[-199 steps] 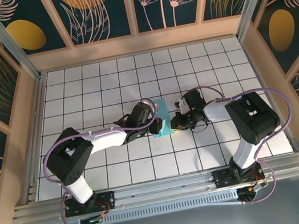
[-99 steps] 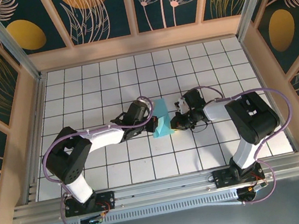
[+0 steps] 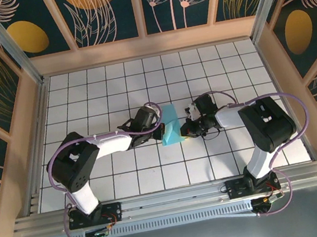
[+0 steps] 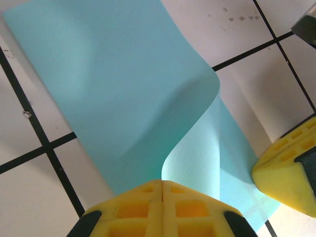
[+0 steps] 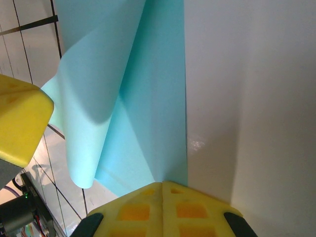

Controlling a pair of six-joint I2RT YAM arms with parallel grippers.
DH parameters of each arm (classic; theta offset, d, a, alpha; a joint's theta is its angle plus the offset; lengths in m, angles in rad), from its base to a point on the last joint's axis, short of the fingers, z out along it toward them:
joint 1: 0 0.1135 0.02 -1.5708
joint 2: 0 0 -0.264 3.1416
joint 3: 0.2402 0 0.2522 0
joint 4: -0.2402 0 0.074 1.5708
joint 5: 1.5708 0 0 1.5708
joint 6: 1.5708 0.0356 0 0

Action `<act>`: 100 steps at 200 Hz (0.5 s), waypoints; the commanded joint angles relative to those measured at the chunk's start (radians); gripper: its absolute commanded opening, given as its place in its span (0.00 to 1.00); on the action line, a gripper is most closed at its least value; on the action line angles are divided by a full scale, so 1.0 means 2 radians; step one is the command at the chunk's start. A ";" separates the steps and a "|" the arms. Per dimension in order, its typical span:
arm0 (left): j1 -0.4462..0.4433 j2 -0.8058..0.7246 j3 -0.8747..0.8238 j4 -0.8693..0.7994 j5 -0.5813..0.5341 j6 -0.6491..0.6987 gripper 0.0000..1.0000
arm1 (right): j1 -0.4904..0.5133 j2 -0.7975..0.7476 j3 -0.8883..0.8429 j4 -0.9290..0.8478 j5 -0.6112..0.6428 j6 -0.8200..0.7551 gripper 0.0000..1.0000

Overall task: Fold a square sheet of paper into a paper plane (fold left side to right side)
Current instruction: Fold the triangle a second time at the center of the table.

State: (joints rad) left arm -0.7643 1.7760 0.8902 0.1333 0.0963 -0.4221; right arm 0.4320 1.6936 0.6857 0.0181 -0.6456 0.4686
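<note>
your light-blue sheet of paper (image 3: 170, 125) lies about mid-bench (image 3: 94, 99) on the white grid tiles, right between the two arms. from above it reads as a narrow upright strip, longer from near to far than from left to right.

your left pincer (image 3: 163, 132) is at the strip's left near edge and is clenched. in the left wrist view its yellow pads (image 4: 133, 207) meet with no gap, and the curling edge of the paper's upper layer runs down into the seam between them, so it looks to be grasping that loose flap. the flap bows up off the lower layer in a soft curve and is not pressed flat.

your right pincer (image 3: 186, 130) is at the strip's right near corner, also clenched, pads together. in the left wrist view its yellow tip sits on the lower layer's corner, and the paper carries on beneath it. in the right wrist view the sheet's straight right edge runs down to the closed pads. you cannot tell from this whether any paper is caught between them.

the two pincers are near each other, apart, with the paper between them.
</note>
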 commanded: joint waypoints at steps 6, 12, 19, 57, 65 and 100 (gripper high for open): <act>0.004 0.008 0.010 -0.006 -0.006 0.011 0.00 | 0.005 0.021 -0.005 -0.029 0.037 -0.012 0.00; 0.005 0.009 0.010 -0.006 -0.007 0.011 0.00 | 0.005 0.021 -0.005 -0.029 0.037 -0.012 0.00; 0.005 0.009 0.010 -0.006 -0.009 0.012 0.00 | 0.005 0.021 -0.005 -0.028 0.037 -0.012 0.00; 0.008 0.014 0.015 -0.008 -0.012 0.015 0.00 | 0.005 0.020 -0.005 -0.029 0.036 -0.012 0.00; 0.009 0.014 0.015 -0.008 -0.012 0.016 0.00 | 0.005 0.021 -0.005 -0.028 0.035 -0.012 0.00; 0.011 0.017 0.019 -0.009 -0.015 0.017 0.00 | 0.005 0.020 -0.005 -0.029 0.036 -0.012 0.00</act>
State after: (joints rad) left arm -0.7506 1.7905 0.8997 0.1265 0.0845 -0.4107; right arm 0.4320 1.6936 0.6857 0.0181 -0.6464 0.4686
